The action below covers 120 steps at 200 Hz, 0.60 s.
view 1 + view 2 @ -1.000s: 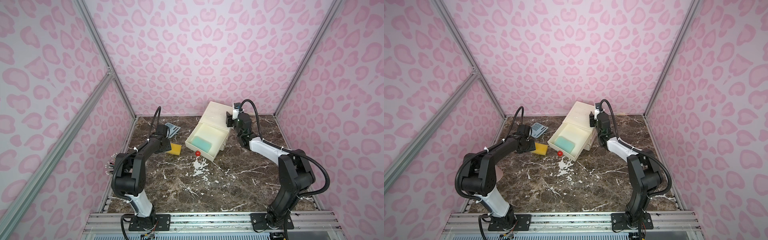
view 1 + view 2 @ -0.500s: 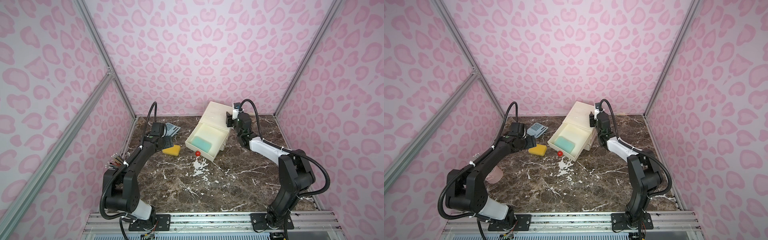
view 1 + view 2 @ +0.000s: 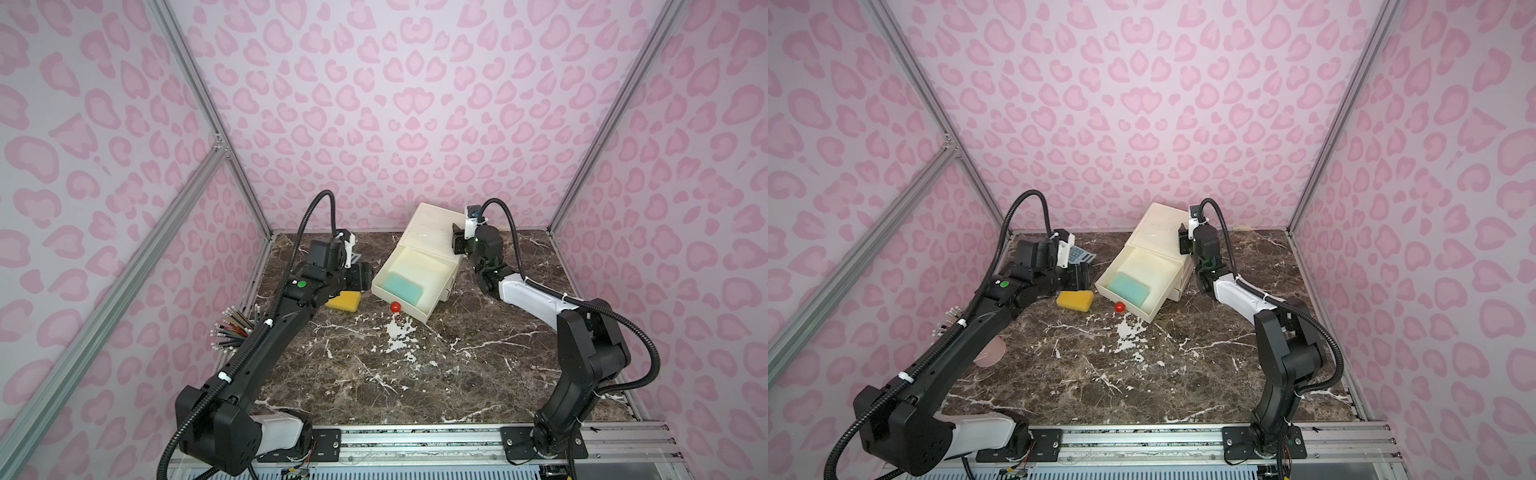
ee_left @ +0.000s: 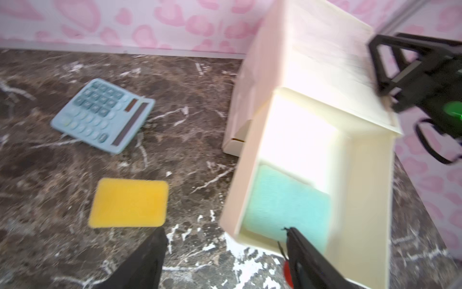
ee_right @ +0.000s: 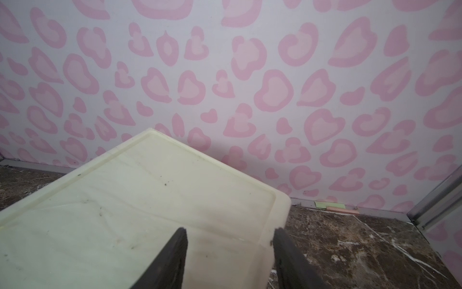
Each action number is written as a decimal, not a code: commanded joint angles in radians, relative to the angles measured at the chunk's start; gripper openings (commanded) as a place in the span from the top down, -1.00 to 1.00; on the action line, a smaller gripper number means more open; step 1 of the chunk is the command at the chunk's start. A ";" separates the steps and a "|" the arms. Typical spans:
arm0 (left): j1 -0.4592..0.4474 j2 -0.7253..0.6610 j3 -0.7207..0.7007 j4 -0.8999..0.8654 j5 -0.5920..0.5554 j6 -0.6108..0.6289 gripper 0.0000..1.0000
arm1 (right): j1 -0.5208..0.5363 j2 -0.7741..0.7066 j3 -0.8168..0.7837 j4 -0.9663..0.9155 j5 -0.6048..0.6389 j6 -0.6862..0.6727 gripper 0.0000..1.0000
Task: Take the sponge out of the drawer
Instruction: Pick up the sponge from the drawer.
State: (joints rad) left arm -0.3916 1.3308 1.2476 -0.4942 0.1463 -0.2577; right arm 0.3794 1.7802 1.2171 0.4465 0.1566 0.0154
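The yellow sponge (image 3: 1075, 300) lies flat on the marble table (image 3: 1183, 374), out of the open drawer (image 3: 415, 318) and just beside it. A teal sponge (image 3: 402, 286) sits inside, against the front wall. The left gripper (image 4: 223, 232) hovers between the two, jaws wide and empty. The right gripper (image 5: 230, 229) is still, part open and empty, by the top edge of the cabinet (image 3: 428, 226). A blue calculator (image 4: 102, 115) lies behind the yellow sponge.

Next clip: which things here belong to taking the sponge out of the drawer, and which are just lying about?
Job: teal sponge, in the open drawer with its red knob; drawer unit, next to the right gripper; open left gripper; yellow sponge, already out on the table.
Lying about: calculator; pink cup holding pencils.
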 commanded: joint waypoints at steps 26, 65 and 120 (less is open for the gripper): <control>-0.101 0.116 0.108 -0.061 0.028 0.097 -0.51 | 0.006 0.022 -0.021 -0.227 -0.003 -0.019 -0.12; -0.187 0.221 0.198 -0.128 -0.037 0.153 -0.49 | 0.006 0.025 -0.023 -0.229 0.008 -0.020 -0.12; -0.237 0.343 0.304 -0.209 -0.163 0.145 -0.49 | 0.006 0.028 -0.027 -0.226 0.014 -0.016 -0.12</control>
State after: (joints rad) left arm -0.6235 1.6493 1.5246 -0.6559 0.0402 -0.1123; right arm 0.3809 1.7802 1.2125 0.4515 0.1650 0.0158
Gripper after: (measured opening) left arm 0.742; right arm 0.563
